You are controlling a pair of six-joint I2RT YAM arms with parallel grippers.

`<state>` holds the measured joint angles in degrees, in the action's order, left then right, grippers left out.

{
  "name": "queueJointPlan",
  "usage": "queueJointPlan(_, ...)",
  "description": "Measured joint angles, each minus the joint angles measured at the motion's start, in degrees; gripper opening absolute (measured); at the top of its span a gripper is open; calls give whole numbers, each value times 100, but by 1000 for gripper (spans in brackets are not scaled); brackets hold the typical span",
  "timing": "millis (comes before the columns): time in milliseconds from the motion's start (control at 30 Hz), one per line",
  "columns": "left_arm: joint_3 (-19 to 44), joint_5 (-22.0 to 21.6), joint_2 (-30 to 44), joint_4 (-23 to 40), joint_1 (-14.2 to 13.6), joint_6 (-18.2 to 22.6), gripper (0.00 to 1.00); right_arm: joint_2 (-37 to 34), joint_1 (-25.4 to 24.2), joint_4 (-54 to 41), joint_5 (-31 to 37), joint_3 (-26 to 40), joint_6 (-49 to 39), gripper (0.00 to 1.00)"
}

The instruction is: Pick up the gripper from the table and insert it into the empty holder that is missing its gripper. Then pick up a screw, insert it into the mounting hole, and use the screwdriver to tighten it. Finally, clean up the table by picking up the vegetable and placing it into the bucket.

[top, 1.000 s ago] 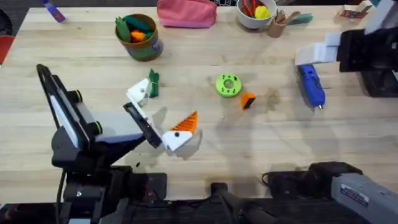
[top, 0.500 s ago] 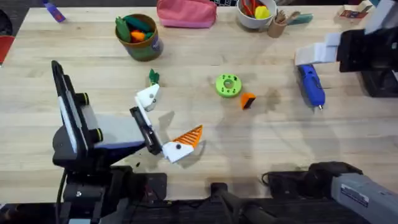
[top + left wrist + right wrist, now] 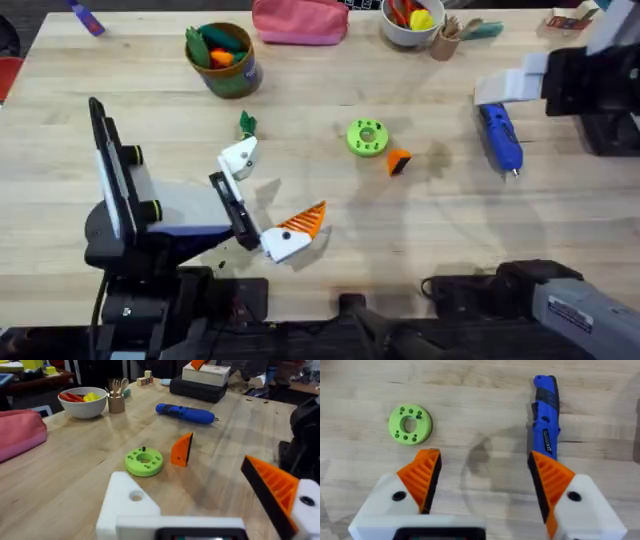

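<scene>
Since a second ago the left gripper (image 3: 268, 205) has swung toward the table's middle, partly covering the vegetable (image 3: 247, 124); over the last half second it barely shifted. Its jaws stand spread and hold nothing: one side carries an orange finger (image 3: 305, 219), the other is the empty holder (image 3: 238, 157), a bare white mount with an open hole. Just past that mount lies the vegetable, and farther back stands the bucket (image 3: 226, 60). An orange finger (image 3: 398, 161) lies loose on the wood beside a green disc (image 3: 367, 137). Right gripper (image 3: 482, 482) hangs spread wide, empty, both orange fingers fitted, above the screwdriver (image 3: 500, 138) near the table's right edge.
</scene>
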<state>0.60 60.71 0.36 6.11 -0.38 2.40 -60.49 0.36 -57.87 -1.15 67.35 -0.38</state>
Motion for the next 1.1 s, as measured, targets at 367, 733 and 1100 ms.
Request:
queueJointPlan(367, 0, 17, 0, 4, 0, -74, 985, 0, 0, 0, 0, 0, 0, 994)
queueJointPlan(733, 0, 17, 0, 4, 0, -75, 985, 0, 0, 0, 0, 0, 0, 994)
queueJointPlan(1100, 0, 17, -1, 4, 0, -75, 985, 0, 0, 0, 0, 0, 0, 994)
